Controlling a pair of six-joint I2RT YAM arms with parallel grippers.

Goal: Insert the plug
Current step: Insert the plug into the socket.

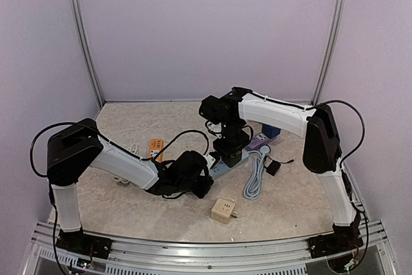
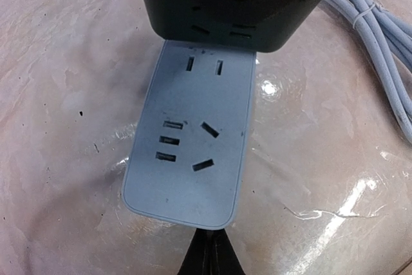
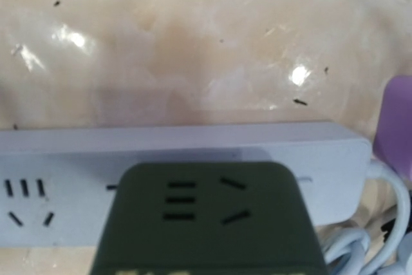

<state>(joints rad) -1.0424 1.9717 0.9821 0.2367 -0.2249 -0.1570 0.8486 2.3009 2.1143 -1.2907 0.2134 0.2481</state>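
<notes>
Well to the left of the power strip lie a loose white cord and an orange object. The left gripper sits just at the strip's near-left end, low over the table. In its wrist view its fingertips are pressed together into one point, holding nothing, just short of the strip's rounded end. A dark adapter plug sits on top of the strip, toward the end where the cable leaves it. Whether its pins are fully in cannot be told. The right gripper is directly over that plug. Its fingers do not show in any view, so their spread and any grip cannot be told. In front of the strip stands a beige cube adapter. To the right of the strip lie a bundled grey cable, a small black plug and a purple object.
</notes>
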